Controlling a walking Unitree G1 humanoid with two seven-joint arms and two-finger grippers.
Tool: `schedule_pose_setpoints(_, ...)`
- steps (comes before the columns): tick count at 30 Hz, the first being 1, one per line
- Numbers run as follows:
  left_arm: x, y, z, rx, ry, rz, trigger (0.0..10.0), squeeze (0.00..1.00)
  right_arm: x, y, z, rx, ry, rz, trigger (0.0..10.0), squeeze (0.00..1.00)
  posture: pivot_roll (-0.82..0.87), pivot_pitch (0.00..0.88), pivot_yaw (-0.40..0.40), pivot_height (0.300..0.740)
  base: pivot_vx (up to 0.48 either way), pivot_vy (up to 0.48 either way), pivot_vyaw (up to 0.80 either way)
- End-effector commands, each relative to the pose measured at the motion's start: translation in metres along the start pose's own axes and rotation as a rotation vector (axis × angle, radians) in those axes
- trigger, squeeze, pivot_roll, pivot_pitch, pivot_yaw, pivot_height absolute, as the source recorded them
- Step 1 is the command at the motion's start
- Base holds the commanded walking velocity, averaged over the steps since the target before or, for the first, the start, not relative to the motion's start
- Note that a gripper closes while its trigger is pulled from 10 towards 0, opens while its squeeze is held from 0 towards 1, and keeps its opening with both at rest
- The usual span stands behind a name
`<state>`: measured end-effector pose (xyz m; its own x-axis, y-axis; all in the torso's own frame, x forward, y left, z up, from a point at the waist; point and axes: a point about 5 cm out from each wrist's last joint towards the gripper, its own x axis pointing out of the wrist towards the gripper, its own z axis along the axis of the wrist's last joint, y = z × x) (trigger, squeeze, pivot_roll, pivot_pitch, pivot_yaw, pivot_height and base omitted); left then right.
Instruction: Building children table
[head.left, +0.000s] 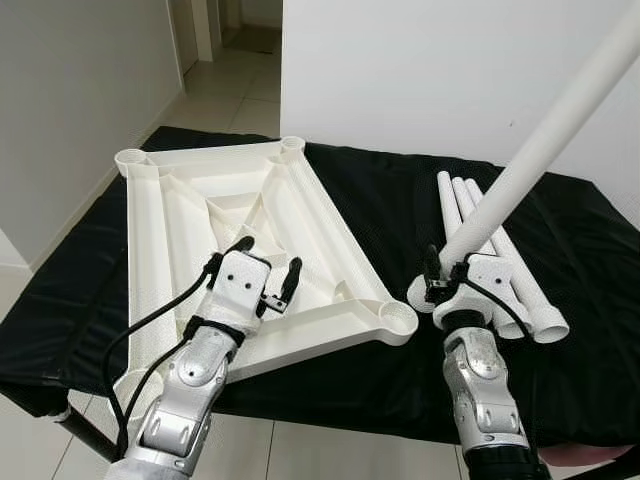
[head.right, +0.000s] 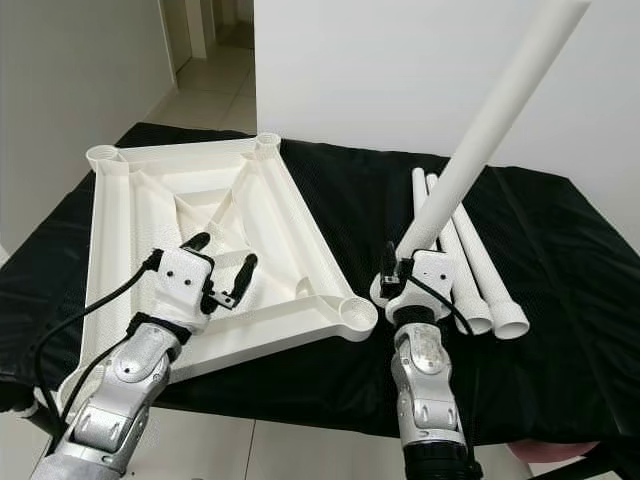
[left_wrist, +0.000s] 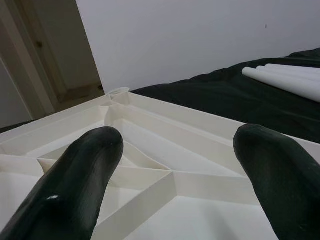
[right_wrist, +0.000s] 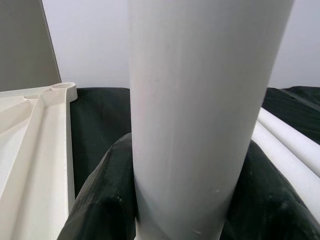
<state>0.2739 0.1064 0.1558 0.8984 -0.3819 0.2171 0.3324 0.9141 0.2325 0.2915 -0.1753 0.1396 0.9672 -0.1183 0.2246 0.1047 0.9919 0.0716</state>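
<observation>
Black cloth (head.left: 380, 200) covers the surface, white wall (head.left: 420, 70) behind

A home interior is indicated: plain white walls (head.left: 400, 70), a pale tiled floor (head.left: 235, 95) seen through a doorway, and a table draped in black cloth (head.left: 380, 200).

The upturned tabletop (head.left: 255, 240) lies on the surface (head.left: 380, 190) at nine o'clock. Three loose legs (head.left: 500, 255) lie at three o'clock, with a fourth leg (head.left: 545, 140) slanting above them.
</observation>
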Motion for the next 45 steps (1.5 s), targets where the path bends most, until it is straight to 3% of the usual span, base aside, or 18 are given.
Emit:
schedule_pose_setpoints(1,0.0003,-0.0041,0.0006,-0.015,0.002,-0.043,10.0,0.00,-0.0015,-0.0027,-0.0023,-0.010,0.016,-0.009,10.0,0.00,0.03,0.000,-0.035,0.740,0.000,0.000,0.00)
schedule_pose_setpoints(45,0.0002,-0.0097,0.0012,-0.029,-0.010,-0.062,10.0,0.00,-0.0068,0.0010,-0.0068,-0.034,0.046,0.004,10.0,0.00,0.02,0.000,-0.041,0.740,0.000,0.000,0.00)
